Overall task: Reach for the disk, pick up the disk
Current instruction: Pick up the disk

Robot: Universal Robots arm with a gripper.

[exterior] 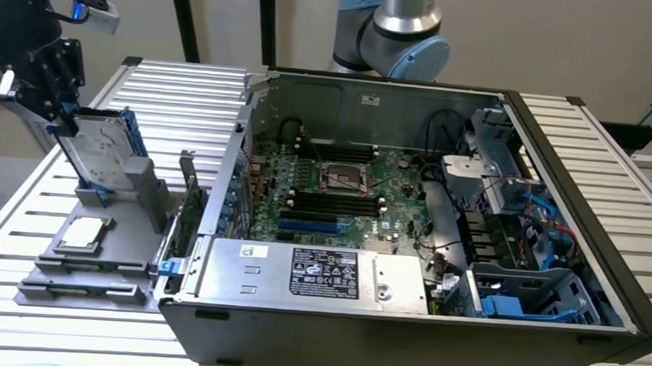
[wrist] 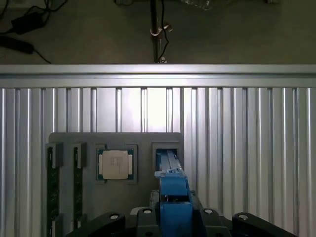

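Disk (exterior: 97,146): standing on edge in the grey holder (exterior: 141,189) (blue-framed), at 9 o'clock from the open computer case (exterior: 407,340).
Tool (exterior: 65,118): clamped on its upper end.

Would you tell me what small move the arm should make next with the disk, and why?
Probably a short lift straight up along the slot. The gripper appears closed on the top edge of the disk, which stands on edge with its lower end seated in the grey holder, so pulling sideways could jam it.
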